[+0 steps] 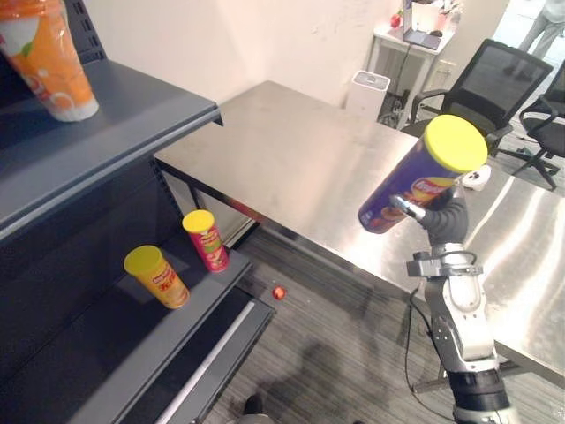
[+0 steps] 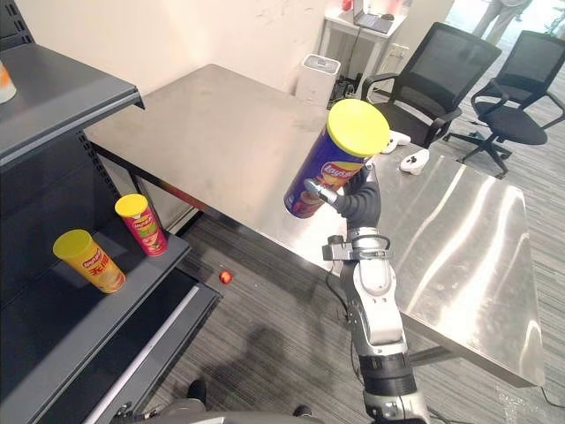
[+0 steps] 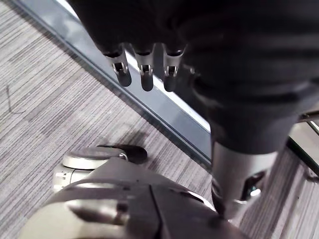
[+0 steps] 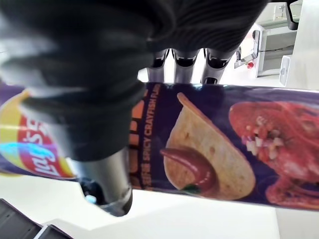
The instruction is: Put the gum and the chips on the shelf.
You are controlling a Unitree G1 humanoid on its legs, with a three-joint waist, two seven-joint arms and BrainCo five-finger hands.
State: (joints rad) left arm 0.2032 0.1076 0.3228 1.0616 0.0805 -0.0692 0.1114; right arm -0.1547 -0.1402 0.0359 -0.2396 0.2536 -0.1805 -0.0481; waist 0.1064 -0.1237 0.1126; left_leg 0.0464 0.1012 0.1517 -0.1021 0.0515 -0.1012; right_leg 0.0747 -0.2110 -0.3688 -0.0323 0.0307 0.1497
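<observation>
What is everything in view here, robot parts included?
chips can: one, purple, yellow lid, in the right hand
yellow can: one, yellow, lower shelf
red can: one, red, yellow lid, beside it
pack: one, orange and white, upper shelf
small round thing: one, red, floor
table: one, steel, beside the shelves
chairs: two, black, beyond the table
right hand: one, dark-covered, curled round the chips can
left hand: one, fingers relaxed, above the floor
</observation>
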